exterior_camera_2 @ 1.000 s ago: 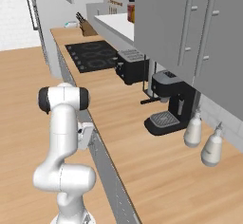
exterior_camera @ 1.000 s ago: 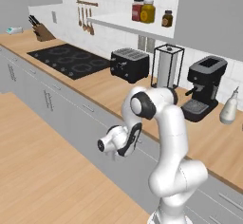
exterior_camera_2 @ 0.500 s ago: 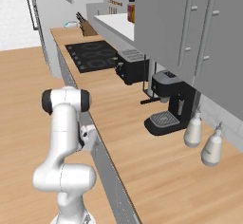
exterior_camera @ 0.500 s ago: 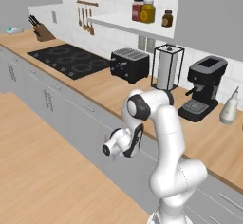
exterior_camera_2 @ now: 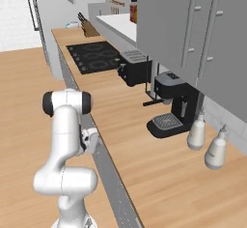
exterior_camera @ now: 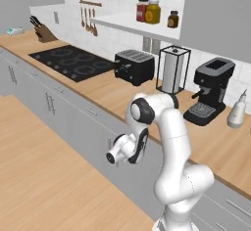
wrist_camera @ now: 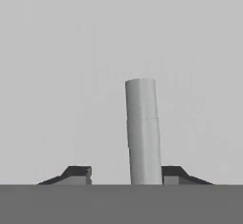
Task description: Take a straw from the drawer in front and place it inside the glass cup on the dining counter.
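As before at the drawer [wrist_camera: 57,52], handle [wrist_camera: 142,133] between end effector [wrist_camera: 124,173] fingertips

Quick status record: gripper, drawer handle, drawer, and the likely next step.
gripper: jaws partly open, straddling the handle
handle: grey bar between the fingertips, against one tip, with a gap to the other
drawer: flat grey front directly ahead, looks shut
next step: probably close on the handle, then pull
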